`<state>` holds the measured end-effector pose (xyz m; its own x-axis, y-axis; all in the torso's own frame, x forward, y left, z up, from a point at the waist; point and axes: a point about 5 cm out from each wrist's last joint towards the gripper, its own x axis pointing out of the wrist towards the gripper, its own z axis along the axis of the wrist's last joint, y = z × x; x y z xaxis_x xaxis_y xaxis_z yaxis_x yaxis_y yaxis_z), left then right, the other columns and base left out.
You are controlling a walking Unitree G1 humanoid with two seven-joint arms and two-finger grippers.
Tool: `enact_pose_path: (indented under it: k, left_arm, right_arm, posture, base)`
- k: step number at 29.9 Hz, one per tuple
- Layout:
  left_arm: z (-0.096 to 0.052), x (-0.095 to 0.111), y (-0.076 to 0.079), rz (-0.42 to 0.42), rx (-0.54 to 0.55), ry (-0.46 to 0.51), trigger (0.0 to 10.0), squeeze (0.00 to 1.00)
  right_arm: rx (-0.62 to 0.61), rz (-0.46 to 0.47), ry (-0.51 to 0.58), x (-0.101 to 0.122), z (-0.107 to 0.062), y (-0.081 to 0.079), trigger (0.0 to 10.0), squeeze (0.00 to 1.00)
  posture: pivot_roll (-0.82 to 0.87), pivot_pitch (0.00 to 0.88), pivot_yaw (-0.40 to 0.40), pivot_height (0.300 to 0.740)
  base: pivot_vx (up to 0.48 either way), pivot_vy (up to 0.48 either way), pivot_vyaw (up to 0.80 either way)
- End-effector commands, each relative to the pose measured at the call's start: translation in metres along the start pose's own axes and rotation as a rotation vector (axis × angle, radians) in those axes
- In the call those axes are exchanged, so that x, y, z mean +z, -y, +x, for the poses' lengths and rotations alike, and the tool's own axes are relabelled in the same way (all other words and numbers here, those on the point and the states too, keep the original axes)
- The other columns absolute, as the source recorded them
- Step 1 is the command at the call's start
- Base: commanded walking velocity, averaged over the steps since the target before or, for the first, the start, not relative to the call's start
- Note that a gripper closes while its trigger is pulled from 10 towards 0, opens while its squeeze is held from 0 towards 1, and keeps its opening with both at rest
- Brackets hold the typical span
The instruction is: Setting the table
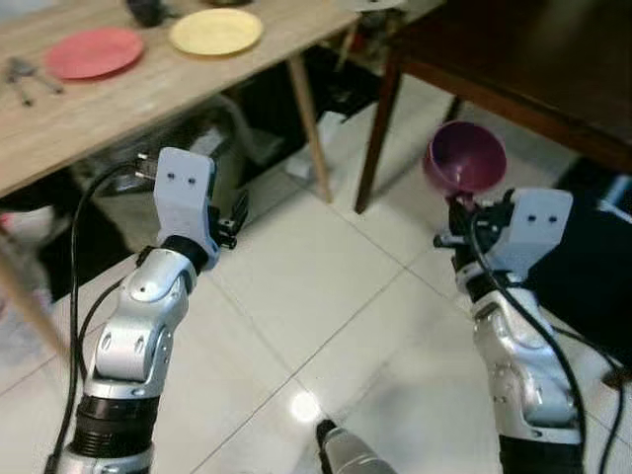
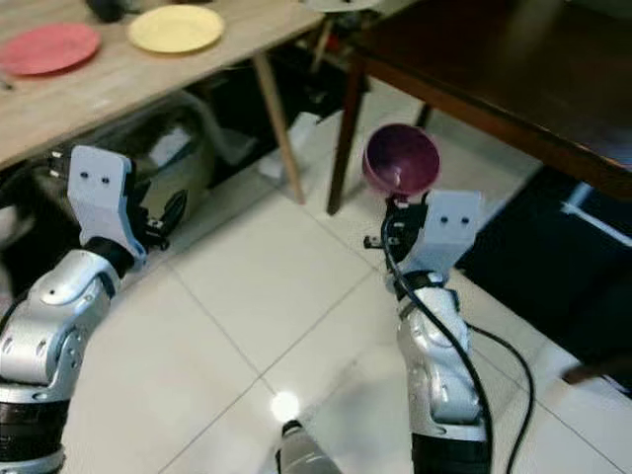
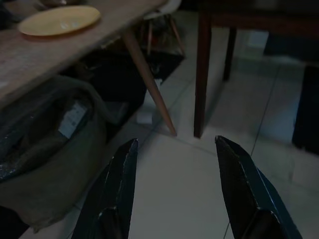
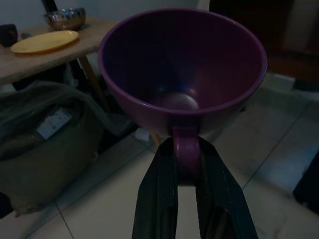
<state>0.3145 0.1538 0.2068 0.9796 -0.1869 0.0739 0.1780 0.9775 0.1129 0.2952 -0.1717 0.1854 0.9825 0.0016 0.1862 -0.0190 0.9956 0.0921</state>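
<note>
right gripper (image 4: 188, 164) clamped on handle of purple cup (image 4: 182, 69), cup upright, held over floor, well short of light wooden table (image 1: 148, 89). left gripper (image 3: 174, 189) spread, empty. judgement: cup rigid, light, glossy, likely breakable; handle pinch lets it swing.

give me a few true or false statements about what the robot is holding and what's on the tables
1. The right tool is shut on the handle of a purple ceramic cup. True.
2. The left tool grips a fork. False: it is open, holding nothing.
3. A yellow round plate and a red round plate lie on the light wooden table. True.
4. The purple cup stands on the dark wooden table. False: it is held in the air above the tiled floor.
</note>
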Motion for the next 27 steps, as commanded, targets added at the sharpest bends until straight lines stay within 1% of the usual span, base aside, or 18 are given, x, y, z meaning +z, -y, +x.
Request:
enact_pose_path:
  k: [1, 12, 21, 27]
  left_arm:
    - [-0.0001, -0.0034, 0.0003, 0.003, 0.001, -0.008, 10.0, 0.00]
    - [0.0064, -0.0035, 0.0025, 0.001, -0.014, 0.003, 10.0, 0.00]
    - [0.0077, -0.0031, 0.0007, 0.006, -0.013, 0.012, 10.0, 0.00]
    - [0.0065, -0.0078, 0.0041, -0.016, -0.026, 0.006, 10.0, 0.00]
  right_arm:
    - [-0.005, -0.003, -0.006, -0.0012, 0.0010, 0.0029, 10.0, 0.00]
    - [-0.012, 0.003, 0.005, -0.0013, 0.0027, 0.0025, 10.0, 0.00]
    - [-0.014, 0.015, 0.007, -0.0032, 0.0042, 0.0033, 10.0, 0.00]
    - [0.001, -0.027, 0.005, -0.0022, 0.0058, 0.0032, 10.0, 0.00]
  posture:
    - [-0.16, 0.080, 0.093, 0.740]
    - [-0.16, 0.044, 0.103, 0.740]
    - [-0.14, 0.029, 0.097, 0.740]
    - [-0.15, 0.027, 0.090, 0.740]
  base:
    - [0.000, 0.000, -0.80]
    - [0.000, 0.000, -0.80]
    - [0.000, 0.000, -0.80]
    - [0.000, 0.000, -0.80]
